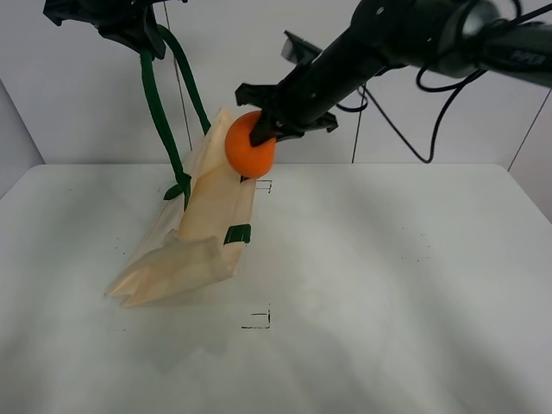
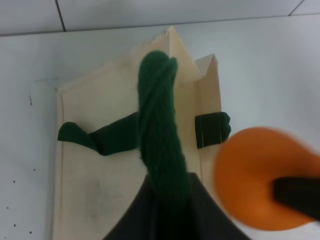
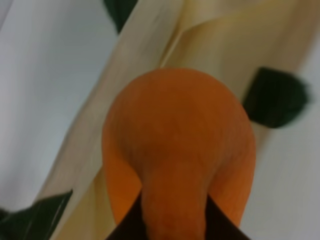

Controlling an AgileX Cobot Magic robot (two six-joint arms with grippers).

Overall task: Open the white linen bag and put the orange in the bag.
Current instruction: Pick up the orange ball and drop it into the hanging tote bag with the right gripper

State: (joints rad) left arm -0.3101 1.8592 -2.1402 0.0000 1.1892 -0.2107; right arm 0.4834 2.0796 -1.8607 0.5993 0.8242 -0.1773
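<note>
The white linen bag [image 1: 211,220] hangs tilted from its dark green handle [image 1: 157,108], its lower end resting on the table. My left gripper [image 1: 138,30] is shut on that handle, high at the back left; the left wrist view shows the handle [image 2: 160,135] running up from the bag [image 2: 100,165]. My right gripper [image 1: 267,129] is shut on the orange [image 1: 249,144] and holds it in the air at the bag's upper rim. The orange also shows in the left wrist view [image 2: 260,175] and fills the right wrist view [image 3: 177,145], with the bag's cloth [image 3: 165,45] behind it.
The white table [image 1: 397,276] carries small black corner marks [image 1: 259,321] in front of the bag. A green tab [image 1: 237,234] sits on the bag's side. Black cables [image 1: 405,129] hang behind the right arm. A wall stands close behind.
</note>
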